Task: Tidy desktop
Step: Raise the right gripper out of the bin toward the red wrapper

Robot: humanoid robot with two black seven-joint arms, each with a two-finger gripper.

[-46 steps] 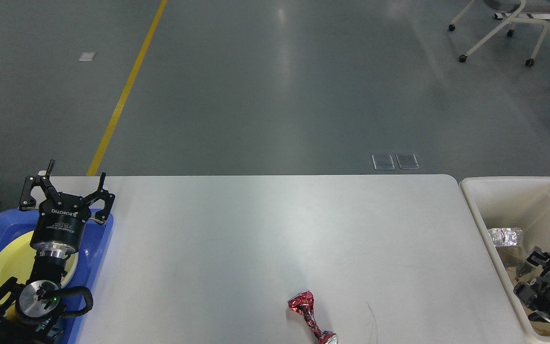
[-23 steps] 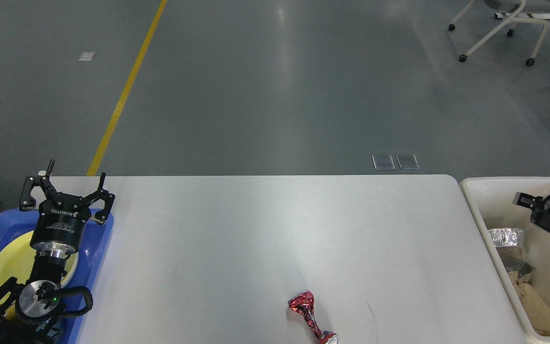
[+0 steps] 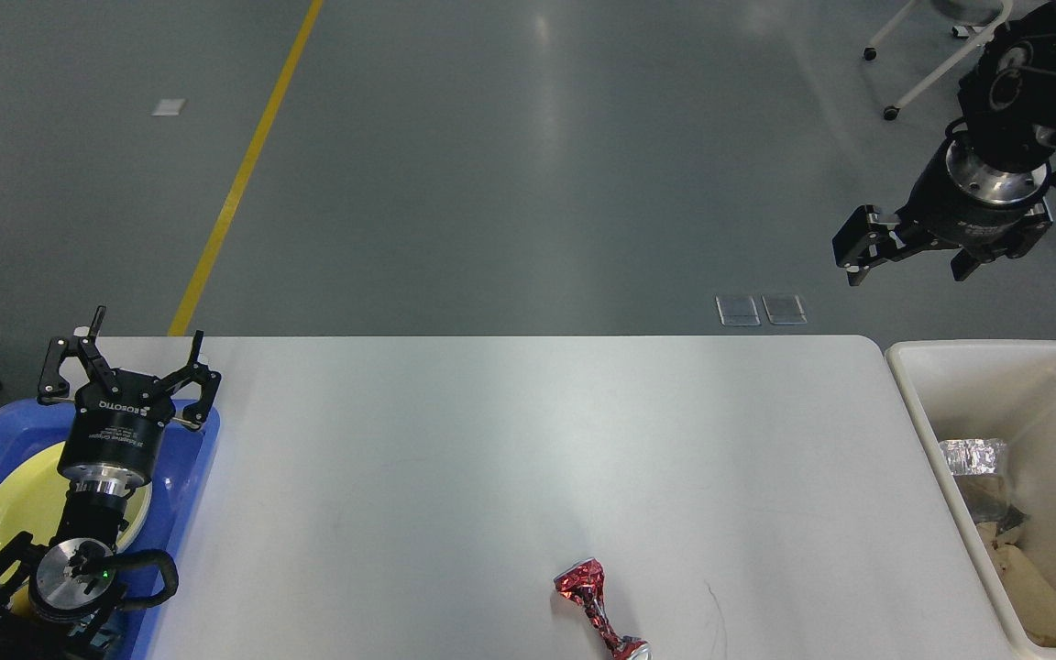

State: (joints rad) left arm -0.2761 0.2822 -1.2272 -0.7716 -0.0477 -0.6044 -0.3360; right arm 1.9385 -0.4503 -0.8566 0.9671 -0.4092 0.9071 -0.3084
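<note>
Our right gripper [image 3: 908, 257] has risen out of the cream bin [image 3: 913, 403] to the upper right of the frame, fingers parted and empty, so a piece went in. Our left gripper [image 3: 129, 362] hasn't moved over the blue tray [image 3: 203, 458], fingers spread, holding nothing. On the tabletop [image 3: 510, 440], one crushed red wrapper [image 3: 597, 610] remains, bottom center.
</note>
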